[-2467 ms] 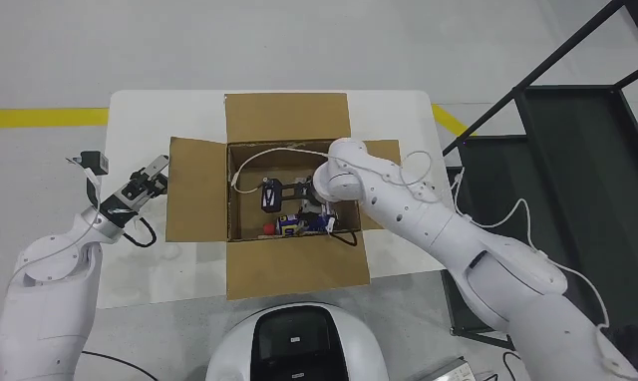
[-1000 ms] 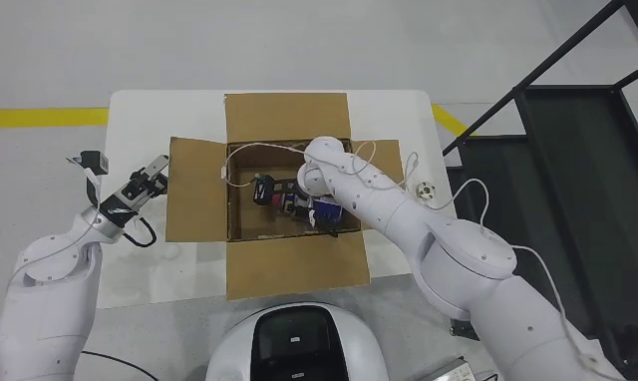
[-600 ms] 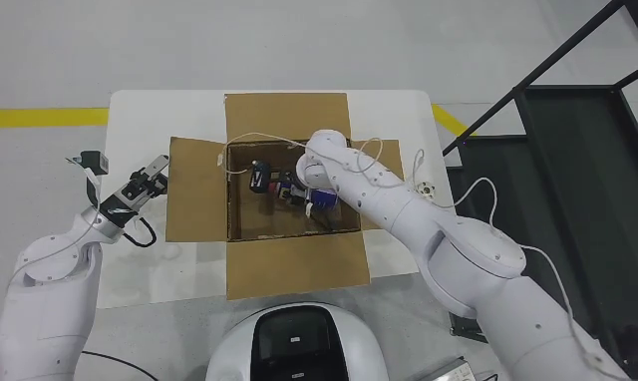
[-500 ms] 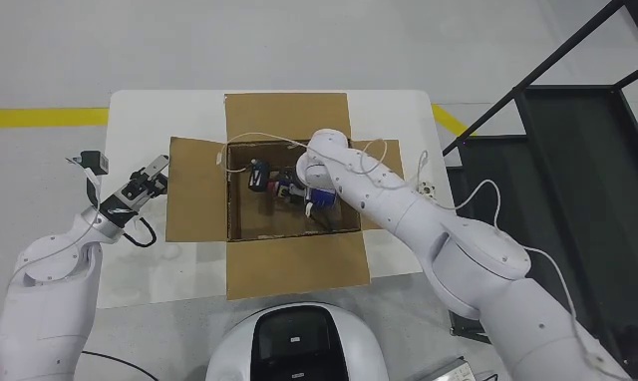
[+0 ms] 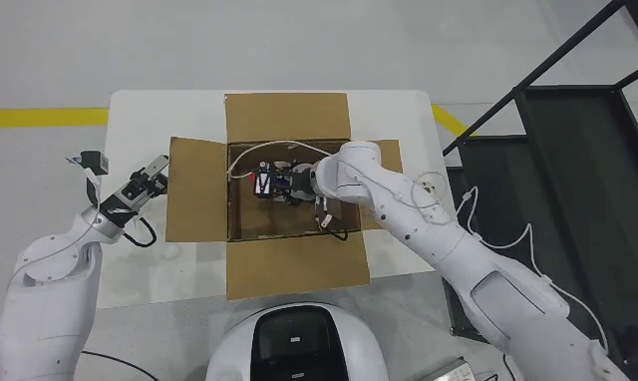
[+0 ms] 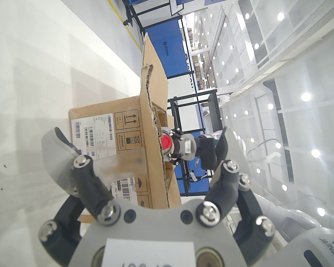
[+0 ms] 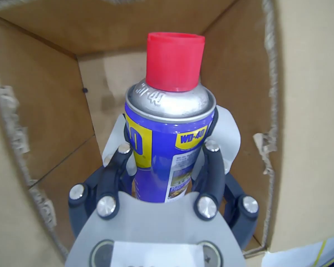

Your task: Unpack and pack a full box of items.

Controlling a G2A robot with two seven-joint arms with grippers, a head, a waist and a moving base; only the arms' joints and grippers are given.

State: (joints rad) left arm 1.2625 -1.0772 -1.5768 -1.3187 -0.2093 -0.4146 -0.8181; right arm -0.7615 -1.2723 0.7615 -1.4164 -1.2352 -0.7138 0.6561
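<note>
You will find the fingers (image 7: 228,136) of the right gripper (image 7: 171,140) closed around the body of the spray can (image 7: 167,131), one on each side, just below its metal shoulder. The can is blue and yellow with a red cap (image 7: 174,62), and the cap points away from the wrist into the cardboard box (image 7: 44,65). From the top view, the can (image 5: 265,181) sits inside the box opening, toward its far left part, with the cap facing the left wall. You cannot tell whether it touches the box floor. The box (image 5: 294,269) stands in the middle of the white surface (image 5: 150,112) with all four flaps folded outward. The fingers (image 6: 61,151) of the left gripper (image 6: 140,143) are spread wide with nothing between them. This gripper (image 5: 153,174) hangs over the surface just left of the left flap, facing the box's labelled side wall (image 6: 105,129).
</note>
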